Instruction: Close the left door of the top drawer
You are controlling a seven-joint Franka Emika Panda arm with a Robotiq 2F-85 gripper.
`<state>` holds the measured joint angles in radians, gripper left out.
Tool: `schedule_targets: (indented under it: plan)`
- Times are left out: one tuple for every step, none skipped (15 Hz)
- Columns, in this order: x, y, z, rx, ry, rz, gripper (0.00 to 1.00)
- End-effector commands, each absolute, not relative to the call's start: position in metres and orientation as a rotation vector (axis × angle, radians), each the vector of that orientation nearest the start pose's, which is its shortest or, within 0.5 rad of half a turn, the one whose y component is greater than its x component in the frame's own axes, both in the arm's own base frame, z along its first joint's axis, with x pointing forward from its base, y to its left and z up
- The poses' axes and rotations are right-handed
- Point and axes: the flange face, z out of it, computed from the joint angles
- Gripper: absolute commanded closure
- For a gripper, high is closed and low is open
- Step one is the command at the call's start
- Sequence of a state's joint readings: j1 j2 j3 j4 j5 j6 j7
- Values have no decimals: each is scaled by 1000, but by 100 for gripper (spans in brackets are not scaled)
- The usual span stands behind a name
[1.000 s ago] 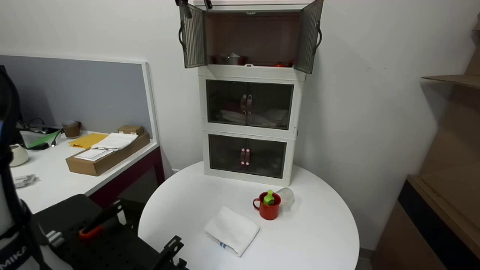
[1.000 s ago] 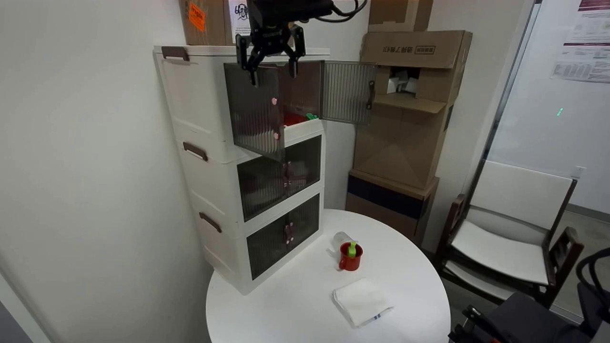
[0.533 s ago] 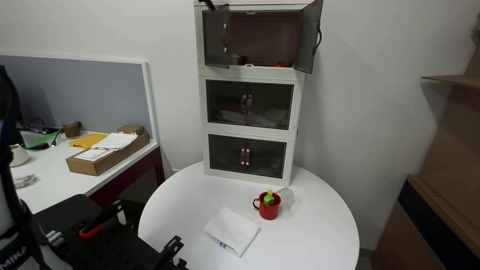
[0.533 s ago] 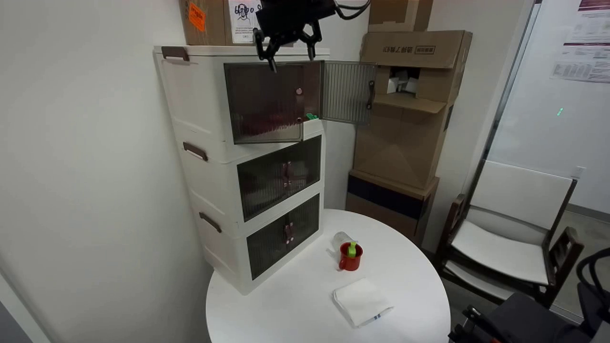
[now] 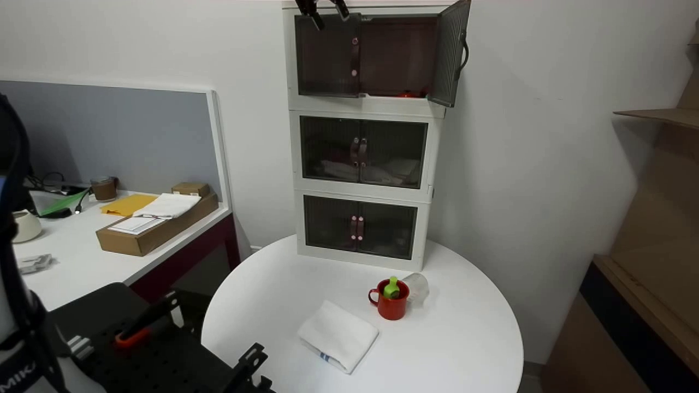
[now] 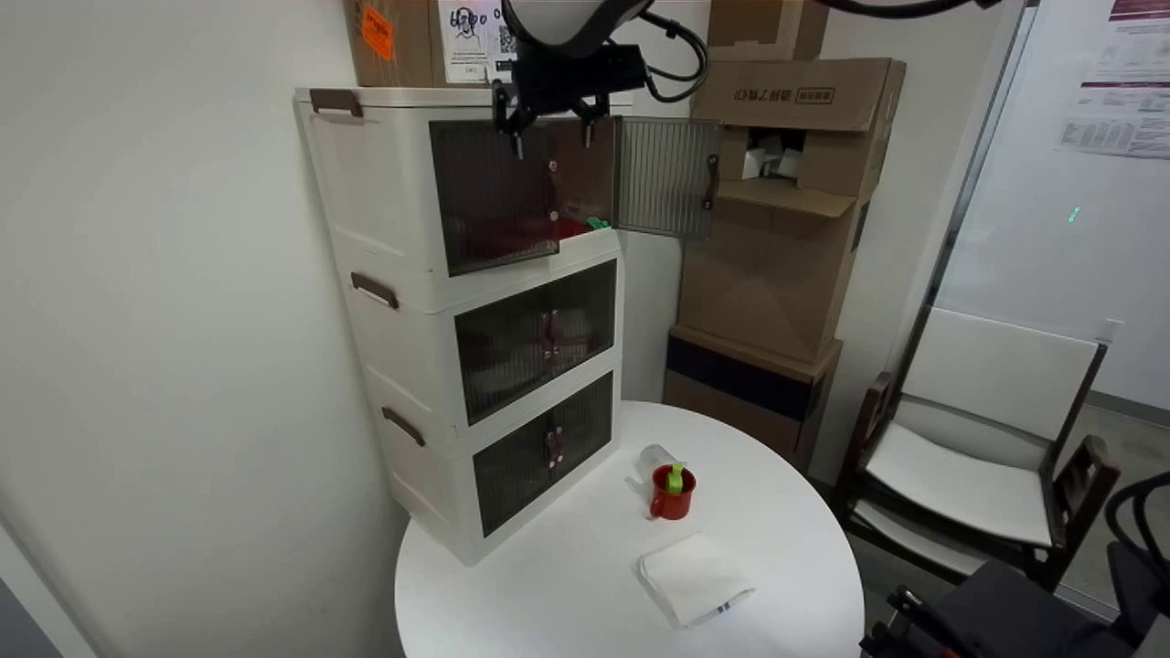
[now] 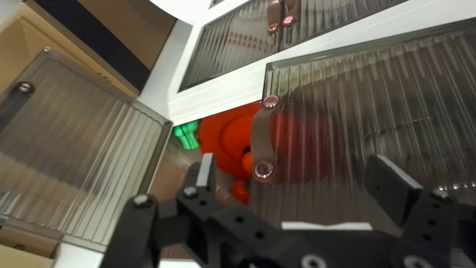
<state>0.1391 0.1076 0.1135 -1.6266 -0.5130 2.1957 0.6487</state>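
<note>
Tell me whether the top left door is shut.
Slightly ajar: in the wrist view, the left door overhangs the white sill at its free edge.

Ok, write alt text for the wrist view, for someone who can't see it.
An open black two-fingered gripper is in front of a ribbed translucent grey-brown door with a brown strap handle; contact is unclear. A matching door stands open at picture left. Between them, a round red object and a small green one show inside the white cabinet.
</note>
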Motion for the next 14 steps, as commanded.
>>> schedule_targets:
  plan:
    - [638, 115, 584, -3145, 28, -951, 0]
    - [643, 109, 579, -3135, -43, -931, 0]
    - [648, 102, 577, -3124, -105, -912, 0]
    - [654, 95, 573, -3106, -165, -886, 0]
    - [657, 90, 570, -3084, -214, -861, 0]
    - [660, 87, 567, -3063, -252, -831, 0]
    - [662, 84, 565, -3045, -276, -808, 0]
    - [664, 82, 564, -3031, -291, -796, 0]
    - [666, 81, 562, -3017, -298, -786, 0]
    - [668, 80, 561, -3007, -300, -782, 0]
    - [669, 80, 561, -2997, -303, -777, 0]
    - [669, 79, 561, -2982, -299, -774, 0]
    - [668, 79, 562, -2974, -287, -762, 0]
    - [663, 78, 563, -2972, -269, -738, 0]
